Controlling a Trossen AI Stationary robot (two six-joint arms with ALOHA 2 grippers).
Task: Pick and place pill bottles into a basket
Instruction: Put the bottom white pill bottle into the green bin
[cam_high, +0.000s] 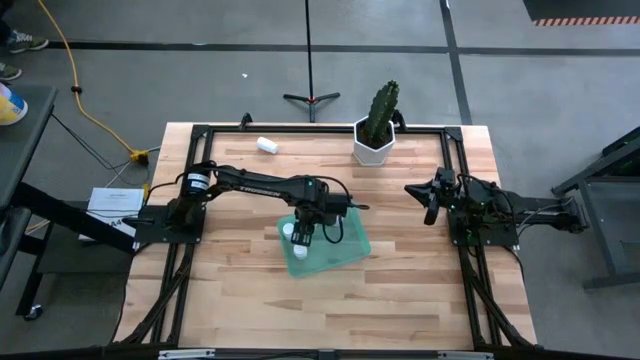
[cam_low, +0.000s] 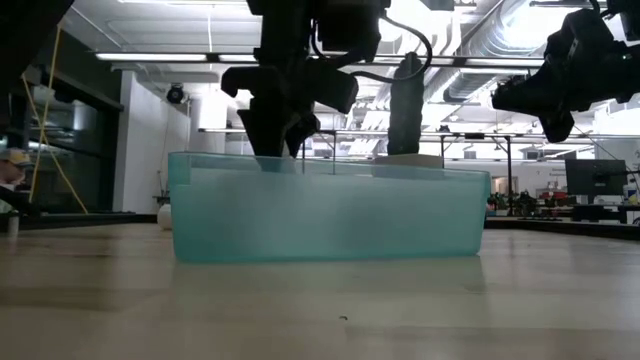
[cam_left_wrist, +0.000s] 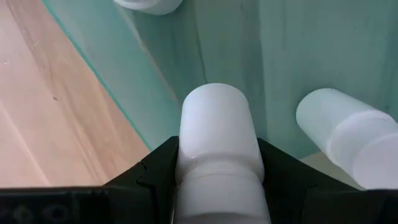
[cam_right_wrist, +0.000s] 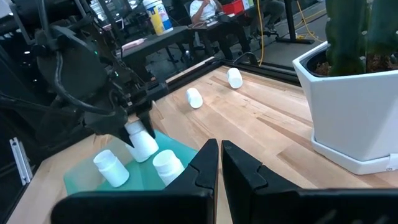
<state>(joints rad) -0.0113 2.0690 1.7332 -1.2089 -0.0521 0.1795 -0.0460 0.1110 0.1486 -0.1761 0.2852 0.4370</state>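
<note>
The basket (cam_high: 330, 245) is a shallow teal-green tray in the middle of the table. My left gripper (cam_high: 303, 232) points down over its left part, shut on a white pill bottle (cam_left_wrist: 217, 130). Two more pill bottles (cam_right_wrist: 111, 167) (cam_right_wrist: 166, 165) stand on the basket's floor beside it. Two others (cam_right_wrist: 194, 98) (cam_right_wrist: 234, 77) lie on their sides on the wood toward the far left. My right gripper (cam_right_wrist: 219, 162) is shut on nothing, parked level above the table's right side (cam_high: 432, 200). My left gripper pinches the pill bottle by its round sides (cam_left_wrist: 186, 149) between its two fingers (cam_left_wrist: 158, 168). The fingers come from above, pointing down. The bottle stands on end in the hold, its free end (cam_right_wrist: 148, 149) down inside the basket. Whether that end touches the floor cannot be told.
A white hexagonal pot with a cactus (cam_high: 376, 140) stands at the far edge, right of centre. A black frame (cam_high: 200, 130) runs round the tabletop. Bare wood lies in front of the basket (cam_low: 330, 310). People and desks show in the room beyond the table.
</note>
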